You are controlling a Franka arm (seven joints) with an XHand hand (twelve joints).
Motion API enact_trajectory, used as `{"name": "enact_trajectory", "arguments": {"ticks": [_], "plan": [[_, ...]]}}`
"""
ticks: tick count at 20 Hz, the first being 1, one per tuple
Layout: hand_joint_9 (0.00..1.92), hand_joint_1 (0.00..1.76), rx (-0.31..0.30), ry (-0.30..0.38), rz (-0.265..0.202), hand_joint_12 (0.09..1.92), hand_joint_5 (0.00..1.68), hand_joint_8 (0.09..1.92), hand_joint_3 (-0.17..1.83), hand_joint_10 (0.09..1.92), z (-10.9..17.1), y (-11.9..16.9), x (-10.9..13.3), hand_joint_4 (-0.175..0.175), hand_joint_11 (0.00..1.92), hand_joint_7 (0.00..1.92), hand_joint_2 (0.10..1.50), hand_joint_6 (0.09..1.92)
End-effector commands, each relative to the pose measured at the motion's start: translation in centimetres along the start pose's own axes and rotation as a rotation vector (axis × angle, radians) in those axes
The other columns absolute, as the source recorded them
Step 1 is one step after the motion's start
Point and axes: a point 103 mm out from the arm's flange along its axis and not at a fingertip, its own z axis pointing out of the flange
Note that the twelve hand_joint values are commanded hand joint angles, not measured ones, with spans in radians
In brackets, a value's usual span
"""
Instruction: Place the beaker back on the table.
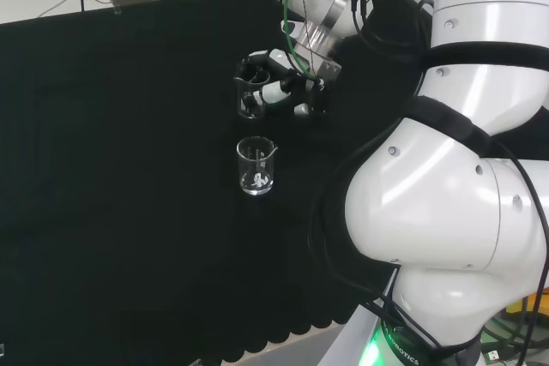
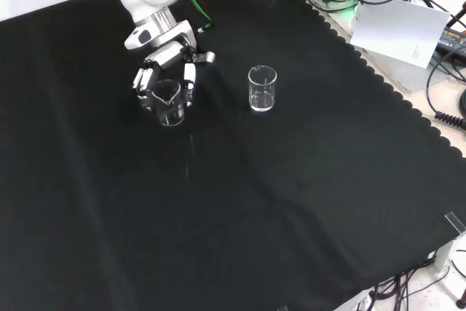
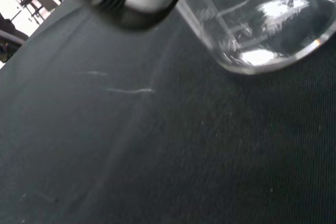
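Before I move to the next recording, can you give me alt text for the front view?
The robot's hand, reaching in from the top of the view, has its fingers curled round a clear glass beaker over the black cloth. A second clear beaker stands upright on the cloth to its right, apart from it.

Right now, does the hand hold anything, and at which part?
Yes: the hand holds a clear beaker, fingers curled round its upper wall near the rim.
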Motion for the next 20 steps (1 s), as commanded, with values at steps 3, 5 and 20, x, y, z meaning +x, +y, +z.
{"name": "enact_trajectory", "arguments": {"ticks": [3,5,20], "plan": [[0.81,0.9,0.047,-0.023,0.017,1.33,0.39,0.65,-0.17,0.09,-0.6,-0.8,0.4,-0.009,0.27,0.41,0.93,0.56],[0.77,0.88,0.04,-0.036,0.012,1.35,0.38,0.66,-0.17,0.09,-1.2,-1.0,0.9,-0.008,0.23,0.37,0.91,0.52],[0.57,0.77,-0.017,-0.181,0.077,1.5,0.35,0.66,-0.17,0.09,-13.2,-9.0,11.8,-0.002,0.03,0.16,0.89,0.25]]}}
